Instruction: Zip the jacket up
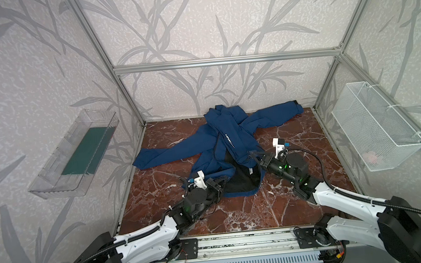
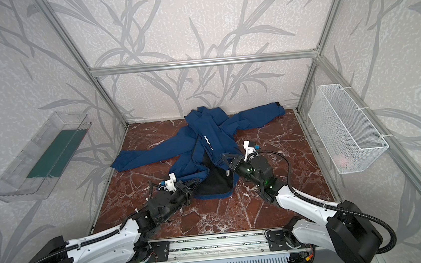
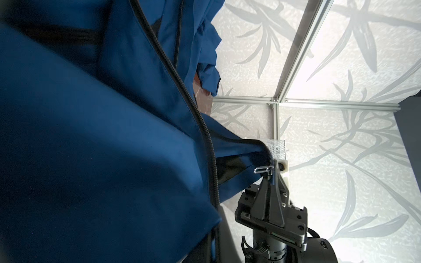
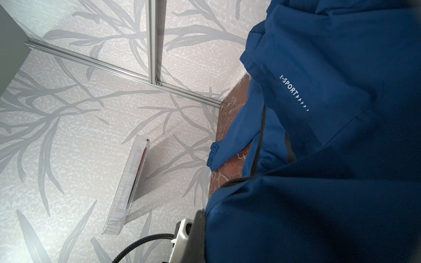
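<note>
The right gripper (image 3: 271, 176) has its fingers (image 3: 265, 193) pressed together on the lower end of 1 zipper track, just beside the metal zipper pull (image 3: 263, 169), which juts out sideways at the tips. The left gripper (image 1: 221, 182) is closed too. It seems to be pinching the hem corner of the opposite front panel, though blue cloth fills the left wrist view and hides the tips.

Between the 2 grippers the black lining (image 1: 239, 179) lies exposed, so the front is open. The dark zipper teeth (image 3: 182, 84) run away up the panel edge with nothing meshed.

The jacket (image 1: 229, 125) lies on the marble-patterned bench (image 1: 263, 210) in both top views. Its collar is toward the back wall, 1 sleeve is flung left and the other reaches the far right corner. Its hem is near the middle of the bench, where both arms meet it.

The step in hand looks like gathering the 2 bottom zipper ends, before any zipping proper. The next move calls for bringing the left-held end across to the pull, lining the pin up with the slider and seating it fully. The right fingers must hold that end steady and keep the cloth taut enough that the tracks do not twist.
</note>
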Motion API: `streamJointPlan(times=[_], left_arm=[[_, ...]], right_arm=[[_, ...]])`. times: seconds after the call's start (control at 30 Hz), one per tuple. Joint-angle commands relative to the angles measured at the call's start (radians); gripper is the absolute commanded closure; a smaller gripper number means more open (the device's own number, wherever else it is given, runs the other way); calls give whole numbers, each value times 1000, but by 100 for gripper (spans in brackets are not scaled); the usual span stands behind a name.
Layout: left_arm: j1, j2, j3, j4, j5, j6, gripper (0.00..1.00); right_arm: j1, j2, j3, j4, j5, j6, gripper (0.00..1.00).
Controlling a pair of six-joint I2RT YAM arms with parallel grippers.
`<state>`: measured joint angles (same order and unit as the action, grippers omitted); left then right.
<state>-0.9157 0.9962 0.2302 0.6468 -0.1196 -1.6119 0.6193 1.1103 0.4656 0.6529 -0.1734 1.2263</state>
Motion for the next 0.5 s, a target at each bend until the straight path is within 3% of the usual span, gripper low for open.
streamJointPlan(times=[0.0,0.13,0.3,0.47], left_arm=[[-2,114,-9,182,79,-1,100],[-2,269,-20,400,131,5,100],[-18,411,-36,615,135,-13,91],[-44,397,-40,554,94,12,74]], right_arm=[[-7,-46,-18,22,16,-2,99],[-10,-73,-30,-8,23,-10,99],[-13,-95,-27,-31,29,-20,99],[-13,-99,-25,-36,28,-20,99]])
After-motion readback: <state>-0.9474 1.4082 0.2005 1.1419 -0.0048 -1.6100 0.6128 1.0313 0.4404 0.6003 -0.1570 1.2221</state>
